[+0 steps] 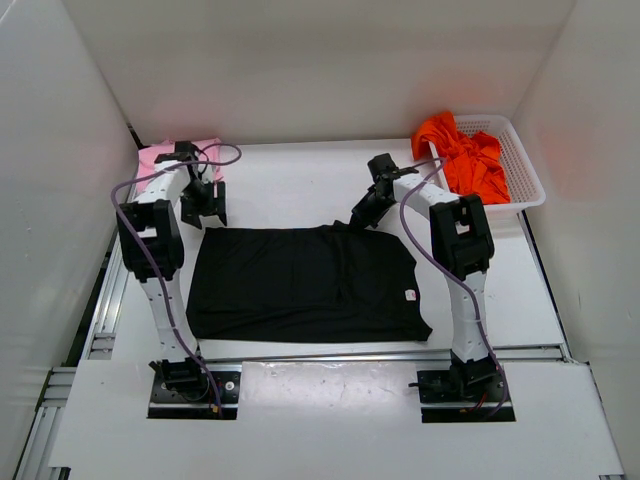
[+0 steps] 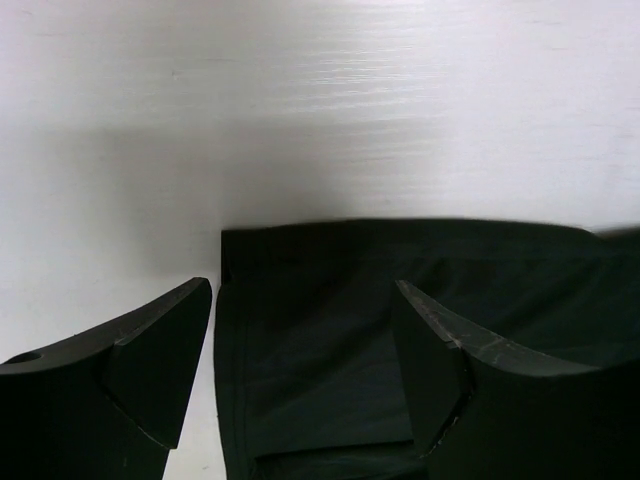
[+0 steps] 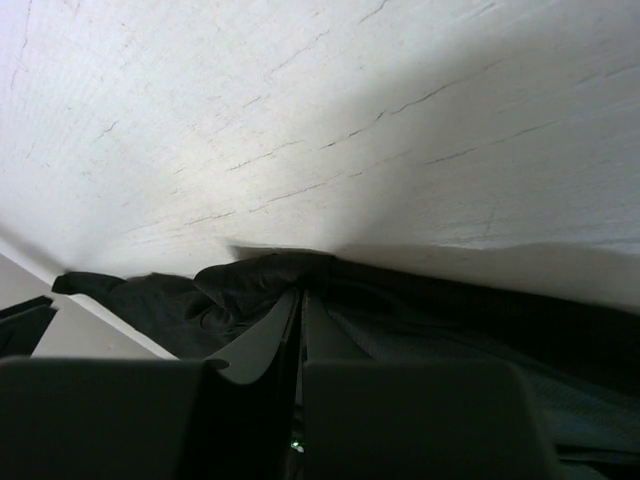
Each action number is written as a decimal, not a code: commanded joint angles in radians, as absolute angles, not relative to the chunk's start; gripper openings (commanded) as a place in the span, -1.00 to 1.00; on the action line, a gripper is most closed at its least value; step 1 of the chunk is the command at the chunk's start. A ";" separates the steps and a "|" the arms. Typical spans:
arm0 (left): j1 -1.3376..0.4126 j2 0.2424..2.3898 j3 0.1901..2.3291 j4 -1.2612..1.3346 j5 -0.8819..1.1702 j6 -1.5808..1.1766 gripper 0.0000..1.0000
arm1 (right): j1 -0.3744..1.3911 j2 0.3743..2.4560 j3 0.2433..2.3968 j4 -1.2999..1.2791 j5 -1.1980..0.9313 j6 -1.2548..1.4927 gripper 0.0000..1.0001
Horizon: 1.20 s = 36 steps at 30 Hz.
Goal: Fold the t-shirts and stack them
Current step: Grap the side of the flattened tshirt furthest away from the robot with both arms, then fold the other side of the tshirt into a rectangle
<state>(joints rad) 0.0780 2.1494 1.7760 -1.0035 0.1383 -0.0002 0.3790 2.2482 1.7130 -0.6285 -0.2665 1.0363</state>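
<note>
White walls close in the pale counter (image 1: 300, 175) on the left, back and right, leaving a bare strip between the arms and the back wall. On that strip the left hand (image 1: 205, 203) stands at the far left corner of the black t-shirt (image 1: 300, 285), its fingers spread wide; the left wrist view shows that hand (image 2: 300, 300) straddling the corner of the black t-shirt (image 2: 400, 320), the left finger over bare counter (image 2: 300, 120) and the right finger over cloth, though contact cannot be told. The right hand (image 1: 358, 218) is low at the shirt's far edge, right of centre. In the right wrist view this hand (image 3: 300, 292) has its fingers pressed together on a raised bunch of the black t-shirt (image 3: 260, 275). The shirt lies flat between the two arms, its near hem close to the metal rail. Behind the left arm, a pink t-shirt (image 1: 158, 157) sits in the far left corner. At the far right a white mesh basket (image 1: 527, 172) holds a crumpled orange-red t-shirt (image 1: 465, 155), which spills over its left rim.
</note>
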 commanded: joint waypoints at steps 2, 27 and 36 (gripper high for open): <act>0.081 2.191 1.769 -1.009 0.042 0.000 0.66 | 0.377 2.175 1.700 -0.661 -0.200 0.986 -1.00; 0.044 1.634 1.232 -0.919 0.012 0.000 -0.79 | 0.805 1.510 1.071 -0.664 0.198 0.862 -0.65; 0.015 1.480 0.971 -0.908 0.003 0.000 -0.79 | 0.927 1.110 0.647 -0.600 0.234 0.878 0.01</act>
